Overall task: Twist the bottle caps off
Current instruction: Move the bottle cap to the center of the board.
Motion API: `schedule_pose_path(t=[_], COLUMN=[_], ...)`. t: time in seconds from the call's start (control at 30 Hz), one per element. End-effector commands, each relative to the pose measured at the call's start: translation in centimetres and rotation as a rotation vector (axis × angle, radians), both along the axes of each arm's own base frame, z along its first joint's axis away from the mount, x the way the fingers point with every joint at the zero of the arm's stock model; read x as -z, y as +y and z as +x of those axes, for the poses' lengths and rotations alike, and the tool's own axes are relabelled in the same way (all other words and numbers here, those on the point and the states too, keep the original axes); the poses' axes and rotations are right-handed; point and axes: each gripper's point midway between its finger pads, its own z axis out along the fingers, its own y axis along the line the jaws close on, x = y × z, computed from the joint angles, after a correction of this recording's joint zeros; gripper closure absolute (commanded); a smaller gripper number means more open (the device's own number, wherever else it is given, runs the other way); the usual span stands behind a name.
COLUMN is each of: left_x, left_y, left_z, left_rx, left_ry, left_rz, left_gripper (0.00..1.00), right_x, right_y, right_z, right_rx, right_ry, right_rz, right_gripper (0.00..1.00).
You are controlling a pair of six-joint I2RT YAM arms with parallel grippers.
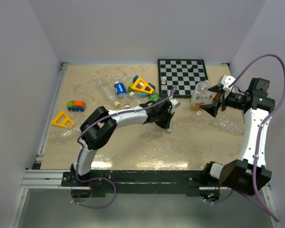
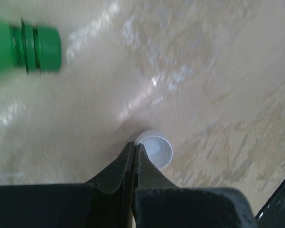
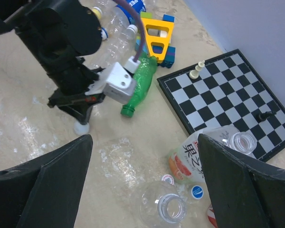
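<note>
Shut black fingers of the left pincer (image 2: 134, 146) fill the bottom of the left wrist view. Their tips are down at the tabletop (image 2: 218, 71), pinching a loose white cap (image 2: 154, 149) by its rim. The green bottle (image 2: 9, 47) lies on its side just beyond the white cap. Its green cap (image 2: 48, 50) looks screwed on and sits at the end nearer that pincer, with the long axis running away toward the toy blocks (image 3: 156, 35). The right pincer (image 3: 145, 137) stands wide and empty, well apart from the green bottle, over a labelled bottle (image 3: 194, 159) and a clear bottle (image 3: 168, 209) with bare mouths. The left arm is the nearer one, so the green cap seems its likely next target, gripped across that axis. Only the left wrist view shows the white cap held hollow side up. Only the right wrist view shows the green bottle's full length, which the left arm largely hides from the top view.
</note>
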Motion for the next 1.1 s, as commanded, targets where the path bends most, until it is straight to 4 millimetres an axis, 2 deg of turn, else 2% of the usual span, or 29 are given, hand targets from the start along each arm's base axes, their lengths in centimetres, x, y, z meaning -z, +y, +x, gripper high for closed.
schedule_pose_path(t=[0.0, 0.03, 0.13, 0.3, 0.47, 0.63, 0.73, 0.83, 0.87, 0.9, 0.93, 1.03, 1.07], left_x=[-2.3, -2.7, -2.4, -2.2, -3.0, -5.0, -7.7, -11.4, -11.9, -13.4, -16.0, -20.8, -21.8], left_y=[-4.8, -5.9, -8.4, -11.1, -12.8, -12.8, -11.8, -9.5, -8.4, -7.2, -5.8, -1.5, 0.3], left_z=[3.1, 3.7, 4.9, 6.0, 6.0, 5.9, 6.4, 6.8, 6.7, 6.8, 6.5, 6.1, 6.0], left_rx=[0.019, 0.023, 0.024, 0.021, 0.024, 0.027, 0.005, -0.013, -0.022, -0.037, -0.041, -0.071, -0.092], left_ry=[-0.057, -0.061, -0.048, -0.024, 0.009, -0.005, -0.072, -0.153, -0.178, -0.216, -0.269, -0.409, -0.449], left_rz=[-0.092, -0.114, -0.154, -0.217, -0.287, -0.321, -0.347, -0.384, -0.383, -0.392, -0.416, -0.429, -0.421], left_gripper=[1.00, 1.00, 1.00, 0.97, 0.88, 0.75, 0.66, 0.59, 0.58, 0.54, 0.50, 0.39, 0.33], right_x=[-1.9, -2.0, -2.3, -2.5, -2.6, -2.5, -2.7, -3.3, -3.6, -3.9, -4.2, -5.8, -6.5], right_y=[0.7, 0.7, 0.7, 0.7, 0.7, 0.7, 0.6, 0.6, 0.7, 0.6, 0.5, 0.1, 0.0], right_z=[-1.0, -1.1, -1.2, -1.3, -1.4, -1.4, -1.5, -1.7, -1.8, -1.9, -1.9, -1.7, -1.6], right_rx=[-0.023, -0.023, -0.021, -0.017, -0.016, -0.013, -0.008, -0.007, -0.008, -0.002, 0.009, 0.063, 0.087], right_ry=[-0.058, -0.063, -0.074, -0.080, -0.081, -0.077, -0.081, -0.096, -0.104, -0.106, -0.109, -0.116, -0.132], right_rz=[0.002, 0.000, -0.009, -0.015, -0.017, -0.021, -0.030, -0.045, -0.046, -0.053, -0.062, -0.068, -0.067], right_gripper=[0.05, 0.05, 0.05, 0.05, 0.05, 0.05, 0.05, 0.05, 0.05, 0.05, 0.05, 0.05, 0.04])
